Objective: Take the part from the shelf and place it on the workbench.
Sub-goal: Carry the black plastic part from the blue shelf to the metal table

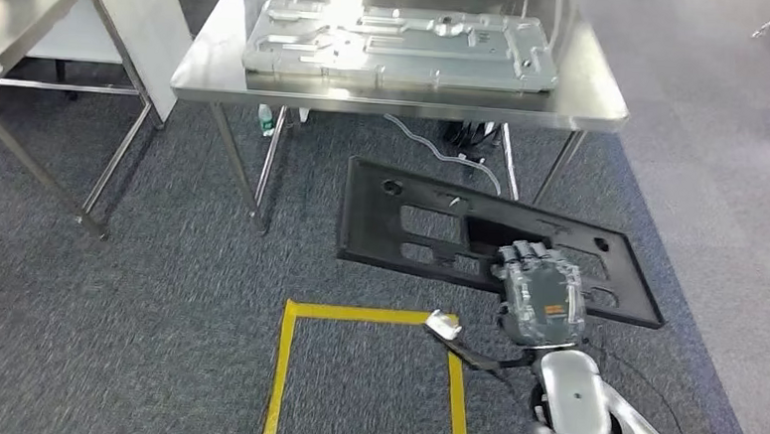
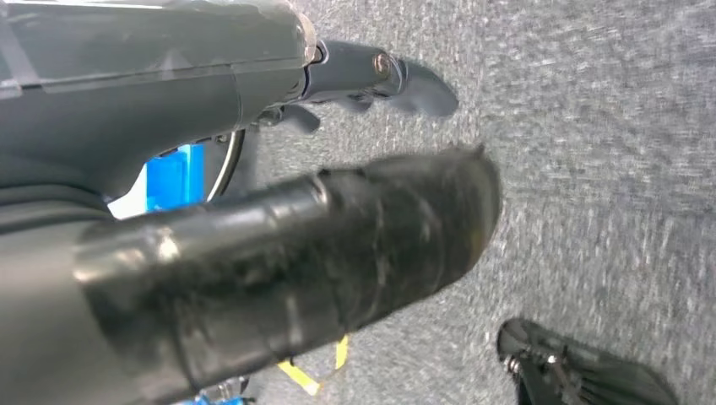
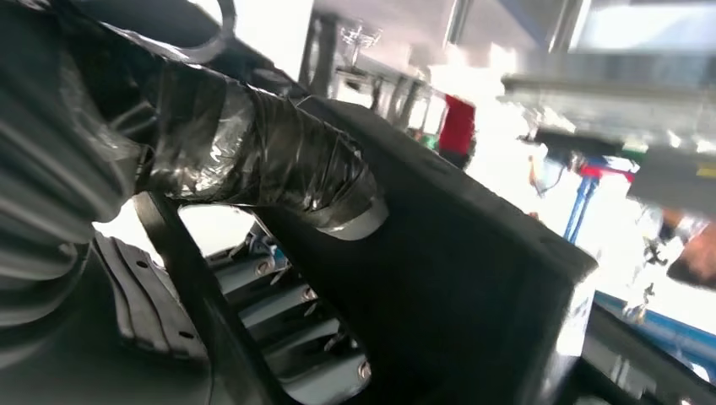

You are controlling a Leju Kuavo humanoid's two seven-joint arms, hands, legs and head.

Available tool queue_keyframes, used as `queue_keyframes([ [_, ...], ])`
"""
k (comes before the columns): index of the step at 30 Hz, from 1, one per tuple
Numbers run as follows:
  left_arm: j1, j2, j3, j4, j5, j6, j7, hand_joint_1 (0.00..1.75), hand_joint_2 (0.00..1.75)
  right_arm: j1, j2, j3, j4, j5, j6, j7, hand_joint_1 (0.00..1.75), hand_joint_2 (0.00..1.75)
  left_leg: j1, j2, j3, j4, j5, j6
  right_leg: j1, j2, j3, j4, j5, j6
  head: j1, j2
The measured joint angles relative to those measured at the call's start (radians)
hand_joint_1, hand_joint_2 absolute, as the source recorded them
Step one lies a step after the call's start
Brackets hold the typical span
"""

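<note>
Here the right hand [image 1: 541, 300] is closest, coming up from the lower right in the head view and gripping the black part [image 1: 440, 225] near its near long edge. The right wrist view shows the thumb [image 3: 262, 156] laid over the panel's edge and lighter fingers curled beneath it. The part is carried flat above the carpet, its long axis running from upper left to lower right, and most of it stretches away to the hand's left and forward, towards the desk [image 1: 606, 99]. The left hand [image 2: 253, 236] hangs over the floor with nothing in it; its fingers are spread. Further off, the desk already bears a silver panel [image 1: 400, 44], lying lengthways across most of its top. Judging by this, the black part would have to go on or beside that panel.
</note>
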Motion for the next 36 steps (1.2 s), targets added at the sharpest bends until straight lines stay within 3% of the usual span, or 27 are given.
queue_keyframes([
  [2, -0.002, 0.000, 0.000, 0.000, 0.001, -0.001, -0.010, 0.00, 0.00, 0.045, -0.042, -0.038, -0.049, -0.005, -0.002, -0.014, 1.75, 1.75, 0.000, 0.004, -0.001, 0.011, 0.010, -0.010, 0.000, 0.005, 0.017, -0.015, -0.008, -0.018, 0.002, 0.000],
  [3, -0.004, 0.001, 0.000, 0.000, 0.001, -0.003, -0.014, 0.00, 0.00, 0.063, -0.059, -0.059, -0.069, -0.007, -0.002, -0.021, 1.75, 1.75, 0.000, 0.008, -0.016, 0.051, 0.024, -0.012, 0.000, 0.007, 0.032, -0.024, -0.015, -0.026, 0.001, 0.000],
  [5, -0.007, 0.002, 0.000, 0.000, 0.003, -0.005, -0.019, 0.00, 0.00, 0.084, -0.082, -0.090, -0.096, -0.008, 0.000, -0.033, 1.75, 1.75, 0.001, 0.015, -0.091, 0.173, 0.032, -0.016, 0.000, 0.011, 0.066, -0.042, -0.030, -0.039, 0.000, 0.000],
  [6, -0.008, 0.002, 0.000, 0.000, 0.003, -0.005, -0.020, 0.00, 0.00, 0.091, -0.091, -0.102, -0.105, -0.008, 0.001, -0.037, 1.75, 1.75, 0.000, 0.018, -0.140, 0.238, 0.014, -0.017, 0.001, 0.013, 0.084, -0.048, -0.040, -0.043, 0.000, 0.000],
  [7, -0.008, 0.002, 0.000, 0.000, 0.004, -0.006, -0.020, 0.00, 0.00, 0.095, -0.097, -0.109, -0.111, -0.009, 0.003, -0.040, 1.75, 1.75, 0.000, 0.019, -0.183, 0.280, -0.025, -0.018, 0.002, 0.015, 0.101, -0.052, -0.051, -0.045, 0.000, 0.000],
  [9, -0.007, 0.002, 0.000, 0.000, 0.005, -0.007, -0.020, 0.00, 0.00, 0.101, -0.104, -0.119, -0.120, -0.009, 0.008, -0.045, 1.75, 1.75, -0.001, 0.021, -0.242, 0.292, -0.100, -0.017, 0.006, 0.022, 0.141, -0.055, -0.079, -0.046, 0.000, 0.000],
  [10, -0.006, 0.002, 0.001, 0.000, 0.006, -0.008, -0.020, 0.00, 0.00, 0.102, -0.107, -0.122, -0.123, -0.009, 0.011, -0.048, 1.75, 1.75, -0.003, 0.021, -0.255, 0.263, -0.105, -0.013, 0.009, 0.024, 0.163, -0.055, -0.094, -0.046, -0.001, 0.000],
  [11, -0.005, 0.002, 0.001, 0.000, 0.008, -0.009, -0.020, 0.00, 0.00, 0.103, -0.111, -0.125, -0.125, -0.008, 0.012, -0.051, 1.75, 1.75, -0.004, 0.021, -0.260, 0.220, -0.079, -0.007, 0.012, 0.026, 0.184, -0.056, -0.109, -0.046, -0.001, 0.000],
  [13, 0.000, 0.004, 0.004, 0.000, 0.011, -0.012, -0.018, 0.00, 0.00, 0.101, -0.118, -0.129, -0.129, -0.007, 0.013, -0.057, 1.75, 1.75, -0.013, 0.018, -0.260, 0.117, 0.066, 0.012, 0.016, 0.030, 0.216, -0.055, -0.141, -0.042, 0.000, 0.000],
  [14, 0.001, 0.005, 0.005, 0.000, 0.012, -0.012, -0.017, 0.00, 0.00, 0.100, -0.122, -0.130, -0.131, -0.007, 0.013, -0.060, 1.75, 1.75, -0.019, 0.015, -0.254, 0.085, 0.126, 0.018, 0.016, 0.032, 0.227, -0.057, -0.155, -0.037, -0.001, 0.000],
  [15, 0.001, 0.006, 0.006, 0.000, 0.013, -0.012, -0.015, 0.00, 0.00, 0.099, -0.126, -0.132, -0.133, -0.007, 0.013, -0.064, 1.75, 1.75, -0.024, 0.012, -0.249, 0.063, 0.168, 0.024, 0.015, 0.035, 0.239, -0.053, -0.165, -0.031, -0.001, 0.000],
  [17, -0.003, 0.007, 0.009, 0.000, 0.013, -0.012, -0.014, 0.00, 0.00, 0.097, -0.141, -0.139, -0.140, -0.009, 0.013, -0.069, 1.75, 1.75, -0.027, 0.009, -0.224, 0.051, 0.166, 0.029, 0.009, 0.036, 0.252, -0.036, -0.168, -0.019, -0.002, 0.000],
  [18, -0.005, 0.007, 0.012, 0.000, 0.014, -0.012, -0.014, 0.00, 0.00, 0.096, -0.148, -0.144, -0.143, -0.011, 0.012, -0.072, 1.75, 1.75, -0.026, 0.009, -0.211, 0.044, 0.163, 0.034, 0.007, 0.034, 0.246, -0.007, -0.162, -0.014, -0.002, 0.000],
  [20, -0.009, 0.008, 0.019, 0.000, 0.015, -0.012, -0.015, 0.00, 0.00, 0.091, -0.163, -0.152, -0.148, -0.015, 0.012, -0.076, 1.75, 1.75, -0.024, 0.010, -0.184, 0.037, 0.153, 0.042, 0.003, 0.028, 0.188, 0.087, -0.165, -0.005, -0.001, 0.000],
  [21, -0.009, 0.008, 0.022, 0.000, 0.016, -0.012, -0.015, 0.00, 0.00, 0.089, -0.169, -0.154, -0.150, -0.018, 0.012, -0.080, 1.75, 1.75, -0.024, 0.010, -0.176, 0.037, 0.144, 0.044, 0.001, 0.025, 0.144, 0.145, -0.181, 0.000, 0.000, 0.000],
  [23, -0.010, 0.008, 0.025, 0.000, 0.016, -0.011, -0.015, 0.00, 0.00, 0.086, -0.178, -0.156, -0.151, -0.022, 0.014, -0.087, 1.75, 1.75, -0.024, 0.009, -0.155, 0.037, 0.122, 0.044, -0.003, 0.023, 0.058, 0.222, -0.247, 0.007, 0.000, 0.000],
  [24, -0.009, 0.008, 0.026, 0.000, 0.016, -0.011, -0.015, 0.00, 0.00, 0.084, -0.181, -0.156, -0.151, -0.023, 0.015, -0.091, 1.75, 1.75, -0.023, 0.008, -0.139, 0.037, 0.108, 0.042, -0.004, 0.022, 0.029, 0.226, -0.273, 0.009, 0.000, 0.000],
  [25, -0.009, 0.008, 0.026, 0.000, 0.016, -0.011, -0.015, 0.00, 0.00, 0.081, -0.183, -0.156, -0.151, -0.023, 0.017, -0.094, 1.75, 1.75, -0.023, 0.007, -0.120, 0.037, 0.093, 0.041, -0.004, 0.020, 0.010, 0.207, -0.278, 0.009, 0.000, 0.000],
  [26, -0.008, 0.008, 0.026, 0.000, 0.016, -0.012, -0.015, 0.00, 0.00, 0.077, -0.185, -0.156, -0.151, -0.023, 0.020, -0.097, 1.75, 1.75, -0.021, 0.006, -0.099, 0.037, 0.077, 0.038, -0.004, 0.019, 0.002, 0.166, -0.248, 0.008, 0.000, 0.000],
  [29, -0.007, 0.007, 0.026, 0.000, 0.016, -0.012, -0.015, 0.00, 0.00, 0.068, -0.189, -0.155, -0.151, -0.024, 0.029, -0.103, 1.75, 1.75, -0.021, 0.001, -0.054, 0.037, 0.031, 0.024, 0.002, 0.019, -0.002, 0.034, -0.053, -0.001, 0.001, 0.000],
  [30, -0.007, 0.006, 0.026, 0.001, 0.016, -0.011, -0.015, 0.00, 0.00, 0.065, -0.190, -0.154, -0.151, -0.024, 0.031, -0.104, 1.75, 1.75, -0.021, 0.000, -0.044, 0.037, 0.023, 0.018, 0.005, 0.019, -0.001, 0.017, -0.018, -0.007, 0.003, 0.000],
  [33, -0.012, 0.006, 0.026, 0.001, 0.016, -0.011, -0.016, 0.00, 0.00, 0.055, -0.193, -0.155, -0.157, -0.025, 0.031, -0.104, 1.75, 1.75, -0.022, 0.004, -0.043, 0.062, 0.036, 0.001, 0.006, 0.021, 0.030, -0.005, -0.024, -0.032, 0.005, 0.000],
  [35, -0.015, 0.007, 0.026, 0.000, 0.016, -0.011, -0.016, 0.00, 0.00, 0.051, -0.194, -0.156, -0.159, -0.025, 0.031, -0.103, 1.75, 1.75, -0.020, 0.013, -0.096, 0.153, 0.051, -0.007, 0.004, 0.020, 0.065, -0.026, -0.035, -0.045, 0.004, 0.000],
  [36, -0.016, 0.007, 0.026, 0.000, 0.016, -0.011, -0.017, 0.00, 0.00, 0.049, -0.194, -0.157, -0.159, -0.025, 0.031, -0.104, 1.75, 1.75, -0.018, 0.017, -0.135, 0.210, 0.043, -0.011, 0.005, 0.019, 0.082, -0.034, -0.044, -0.049, 0.003, 0.000],
])
